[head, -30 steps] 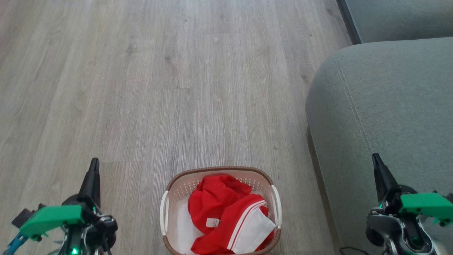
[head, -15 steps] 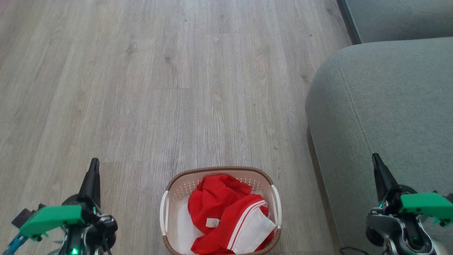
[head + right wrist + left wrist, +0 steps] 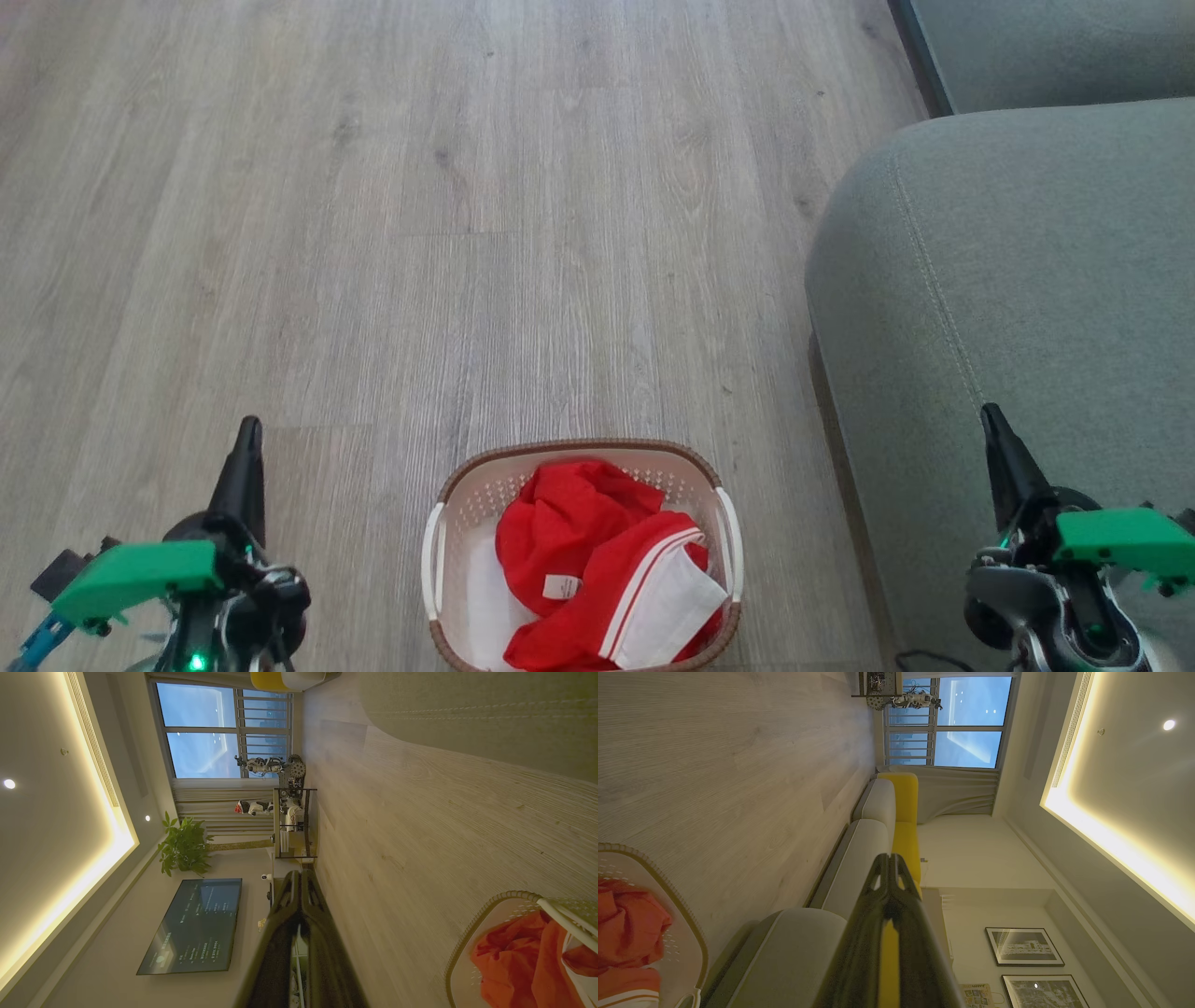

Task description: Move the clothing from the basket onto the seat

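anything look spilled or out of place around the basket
Nothing stands out. The clothing lies crumpled inside the basket, nothing hanging over the visible rim; the basket sits upright on the floor beside the seat.

My fingers (image 3: pixel 866 942) are dark, smooth plastic with a faint sheen. The basket (image 3: pixel 476 504) looks like matt perforated plastic, its rim woven-look; the clothing (image 3: pixel 579 523) is soft cloth. The seat (image 3: pixel 1027 280) wears coarse matt fabric; the floor (image 3: pixel 467 233) is matt grained wood.

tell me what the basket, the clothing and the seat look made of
Basket: seemingly moulded cream plastic, perforated walls, brown woven-look rim.
Clothing: soft red-and-white fabric, crumpled into folds.
Seat: matte grey-green woven upholstery with a stitched seam, probably padded.
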